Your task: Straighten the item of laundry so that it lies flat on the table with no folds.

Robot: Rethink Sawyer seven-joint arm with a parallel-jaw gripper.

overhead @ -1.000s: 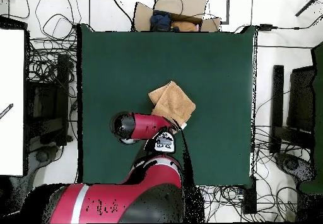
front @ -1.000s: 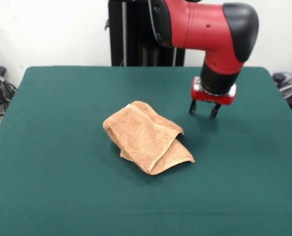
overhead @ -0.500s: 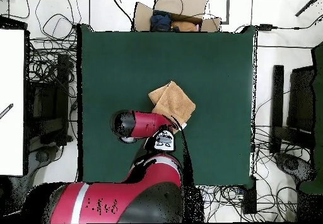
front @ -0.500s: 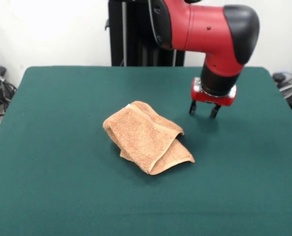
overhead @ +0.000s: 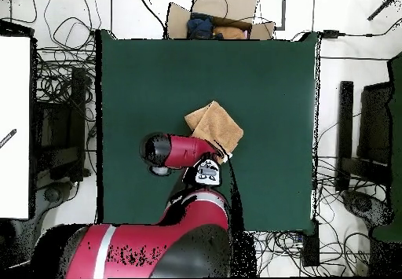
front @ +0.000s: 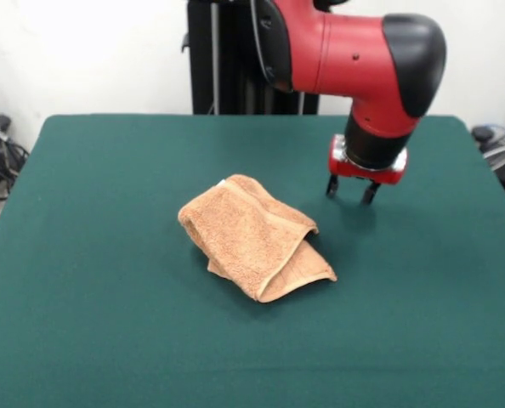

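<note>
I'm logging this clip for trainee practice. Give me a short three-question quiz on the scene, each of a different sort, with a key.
1. True or false: the peach-orange terry cloth towel lies flat and fully spread on the dark green felt table.
2. Multiple choice: the red and black arm's gripper is (A) clamped on the towel, (B) open and apart from the towel, (C) out of view.
3. Fill in: in the front view, the gripper is to the towel's ____ side.

Key: 1 false, it is folded in layers; 2 B; 3 right.
</note>
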